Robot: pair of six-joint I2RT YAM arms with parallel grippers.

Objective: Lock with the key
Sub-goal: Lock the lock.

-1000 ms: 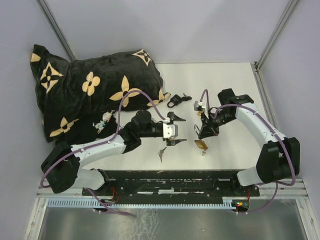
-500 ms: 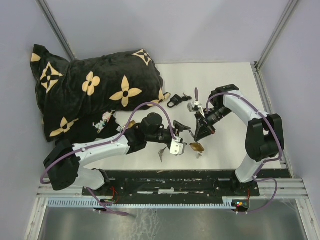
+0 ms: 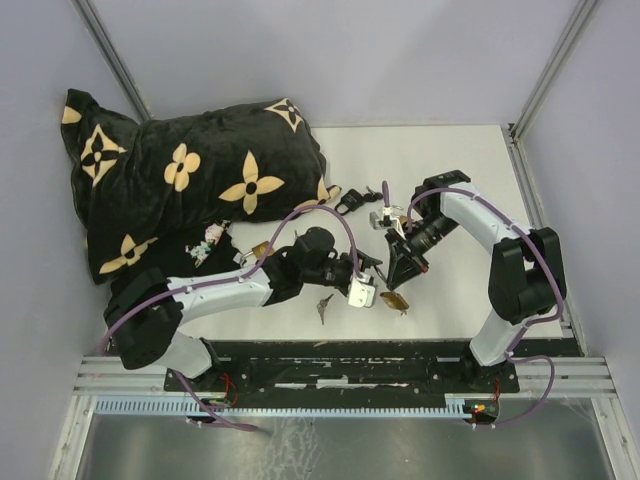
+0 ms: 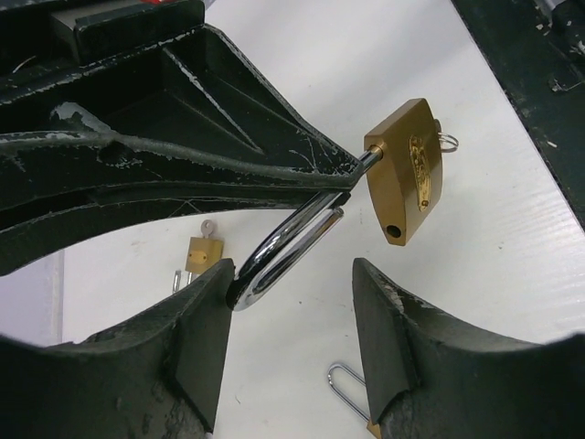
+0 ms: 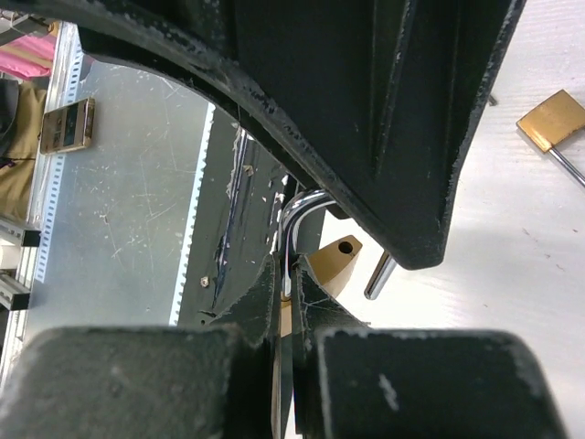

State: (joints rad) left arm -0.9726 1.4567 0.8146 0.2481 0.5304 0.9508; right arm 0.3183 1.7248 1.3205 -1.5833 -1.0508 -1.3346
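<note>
The right gripper (image 5: 290, 288) has its fingers clenched on the steel shackle of a brass padlock (image 4: 409, 169). The padlock hangs tilted off the table, its body at 6 o'clock from that gripper in the top view. The shackle is swung open, with one leg free of the body. A wire ring shows at the body's far end.

The left gripper (image 4: 288, 315) is released. Its fingers (image 4: 196, 338) stand apart on either side of the shackle's loop, which sits just beside one finger. I cannot tell if they touch.

What looks like a loose key (image 3: 323, 305) lies on the white table (image 3: 450, 160) at 9 o'clock from the padlock. A black lock (image 3: 347, 203) lies at 12 o'clock from the left gripper. A black flowered pillow (image 3: 180, 180) fills the table's 10 o'clock corner.
</note>
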